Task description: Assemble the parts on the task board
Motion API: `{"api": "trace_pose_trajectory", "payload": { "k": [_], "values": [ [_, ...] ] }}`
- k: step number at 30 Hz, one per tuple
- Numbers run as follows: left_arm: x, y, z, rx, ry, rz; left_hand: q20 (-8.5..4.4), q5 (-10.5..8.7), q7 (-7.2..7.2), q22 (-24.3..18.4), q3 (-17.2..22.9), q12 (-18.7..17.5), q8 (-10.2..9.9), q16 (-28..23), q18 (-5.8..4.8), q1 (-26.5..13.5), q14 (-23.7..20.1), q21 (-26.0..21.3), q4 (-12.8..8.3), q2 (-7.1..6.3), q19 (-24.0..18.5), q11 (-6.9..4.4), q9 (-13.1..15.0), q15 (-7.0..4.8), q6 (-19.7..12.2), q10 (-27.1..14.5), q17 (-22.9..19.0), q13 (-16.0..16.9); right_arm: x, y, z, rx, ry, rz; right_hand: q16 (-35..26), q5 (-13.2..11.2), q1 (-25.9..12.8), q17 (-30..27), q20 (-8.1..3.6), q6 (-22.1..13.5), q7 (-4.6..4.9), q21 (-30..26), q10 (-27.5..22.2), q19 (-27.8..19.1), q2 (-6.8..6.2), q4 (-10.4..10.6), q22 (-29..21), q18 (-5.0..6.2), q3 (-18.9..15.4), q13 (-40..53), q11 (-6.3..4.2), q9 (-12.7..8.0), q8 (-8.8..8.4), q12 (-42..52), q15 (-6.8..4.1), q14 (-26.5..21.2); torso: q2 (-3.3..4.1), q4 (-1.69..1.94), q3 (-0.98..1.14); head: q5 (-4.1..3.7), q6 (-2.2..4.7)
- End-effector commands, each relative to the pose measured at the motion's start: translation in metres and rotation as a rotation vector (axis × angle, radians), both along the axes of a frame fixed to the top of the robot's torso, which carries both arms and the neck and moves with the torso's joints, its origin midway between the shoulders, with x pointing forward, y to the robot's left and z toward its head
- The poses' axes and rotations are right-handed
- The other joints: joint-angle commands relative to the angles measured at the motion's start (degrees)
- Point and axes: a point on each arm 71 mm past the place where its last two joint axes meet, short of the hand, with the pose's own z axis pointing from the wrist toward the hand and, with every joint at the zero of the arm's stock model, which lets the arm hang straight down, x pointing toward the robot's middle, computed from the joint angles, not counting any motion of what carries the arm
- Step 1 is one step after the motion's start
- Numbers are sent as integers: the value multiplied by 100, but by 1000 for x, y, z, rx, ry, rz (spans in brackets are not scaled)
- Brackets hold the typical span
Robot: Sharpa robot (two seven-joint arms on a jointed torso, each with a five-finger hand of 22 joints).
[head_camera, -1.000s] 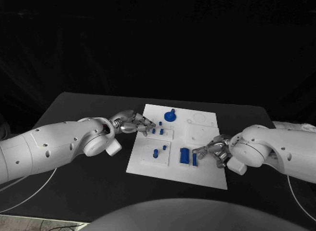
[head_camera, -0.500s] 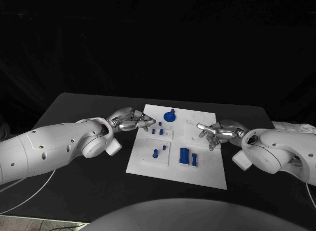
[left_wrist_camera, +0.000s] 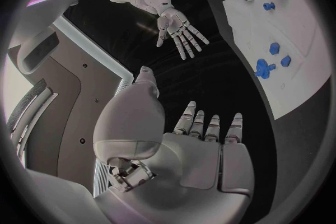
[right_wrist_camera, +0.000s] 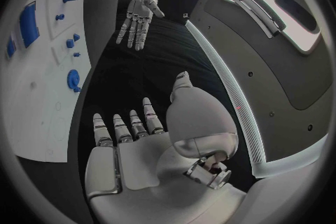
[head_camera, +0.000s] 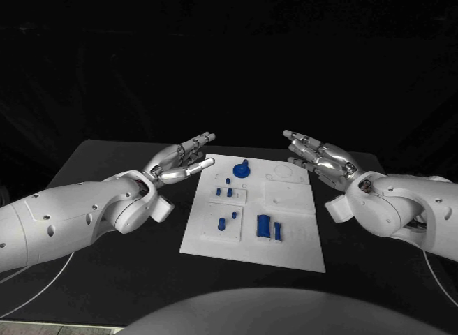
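Both hands have lifted off the task board [head_camera: 290, 244]: left hand [head_camera: 181, 160] and right hand [head_camera: 322, 160] now raised, fingers spread, holding nothing; blue parts [head_camera: 265, 225] unmoved.

A: Task board [head_camera: 290, 244] position? 
B: Middle of the table [head_camera: 108, 167], between the two arms. Left hand [head_camera: 181, 162] is raised off the board's far-left corner, right hand [head_camera: 320, 159] off its far-right corner; neither touches it.

A: Parts? 
B: Round part [head_camera: 243, 168] at the far edge. Small pegs [head_camera: 226, 190] just nearer. Two pegs [head_camera: 223, 223] near-left, block [head_camera: 263, 225] beside them, slim piece [head_camera: 279, 232] right of the block, possibly seated in a slot.
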Motion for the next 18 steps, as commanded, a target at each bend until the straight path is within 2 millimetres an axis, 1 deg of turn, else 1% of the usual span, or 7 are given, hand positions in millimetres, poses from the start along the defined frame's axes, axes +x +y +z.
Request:
{"api": "trace_pose_trajectory", "payload": {
  "k": [1, 8, 9, 10, 11, 15, 18],
  "values": [
    [1, -2, 5, -65, -37, 24, 28, -24, -66, -124, 36, -71, -23, -20, -56, -41, -5, -34, -2, -27, -7, -46, -12, 46, -124, -4, -7, -10, 2, 0, 7, 112, -68, 21, -16, 22, 101, -19, -33, -53, 4, -20, -11, -18, 67, -31, -22, 114, 3, -220, -52, -181, 15, -35, -38, 7, 22, 15, 7, -26, -1],
    [2, -2, 4, -66, -28, 24, 28, -27, 62, -205, 157, -81, -8, -20, -7, -1, -5, -36, -19, 288, -2, 89, 1, 158, -54, 8, -7, -6, 4, -1, 4, 115, -63, 32, -16, 73, 279, -19, -72, -89, 118, -20, -14, -18, 210, -9, -22, 288, -149, -420, 145, -475, 97, 8, 24, 7, 0, 7, 12, 19, -1],
    [1, -2, 2, -32, -13, 14, -486, -298, 391, -387, 682, -282, -200, -20, -174, -1821, -5, -81, -523, 479, 3, 226, -195, -159, -524, 0, -7, -124, 5, -3, 1, 56, -42, -1, -16, -308, -1696, -19, -508, -629, 271, -20, -59, -18, 24, -514, -22, 33, 250, -706, 307, -923, -144, -309, -567, 7, 9, 14, 11, -11, 1],
    [1, -2, 2, -34, -13, 17, -694, -298, 391, -822, 682, -377, -200, -20, -580, -2509, -5, -81, -746, 479, 3, 628, -195, -159, -731, 0, -7, -124, 5, -3, 1, 56, -42, -2, -16, -308, -2380, -19, -715, -866, 708, -20, -59, -18, -398, -714, -22, -432, 405, -706, 307, -923, -232, -309, -567, 7, 10, 12, 11, -10, 7],
    [1, -2, 2, -36, -13, 21, -867, -298, 391, -822, 682, -793, -200, -20, -580, -3179, -5, -81, -924, 479, 3, 628, -195, -159, -900, 0, -7, -124, 5, -2, 2, 56, -43, -5, -16, -308, -2982, -19, -873, -1046, 708, -20, -59, -18, -398, -876, -22, -432, 530, -706, 307, -923, -639, -309, -567, 7, 13, 9, 12, -9, 18],
    [3, -3, 6, -60, -16, 73, -1639, -298, 391, -822, 682, -793, -200, -20, -580, -4748, -5, -81, -1713, 479, 3, 628, -195, -159, -1636, 0, -7, -124, 10, 3, 4, 54, -55, -38, -16, -308, -4680, -19, -1647, -1510, 708, -20, -59, -18, -398, -1678, -22, -432, 1130, -706, 307, -923, -639, -309, -567, 7, 39, -23, 25, 8, 147],
    [4, -4, 10, -88, -17, 133, -1639, -298, 391, -822, 682, -793, -200, -20, -580, -5295, -5, -81, -1713, 479, 3, 628, -195, -159, -1636, 0, -7, -124, 15, 10, 6, 52, -68, -76, -16, -308, -5288, -19, -1647, -1911, 708, -20, -59, -18, -398, -1678, -22, -432, 1130, -706, 307, -923, -639, -309, -567, 7, 70, -61, 40, 27, 296]
  ]
}}
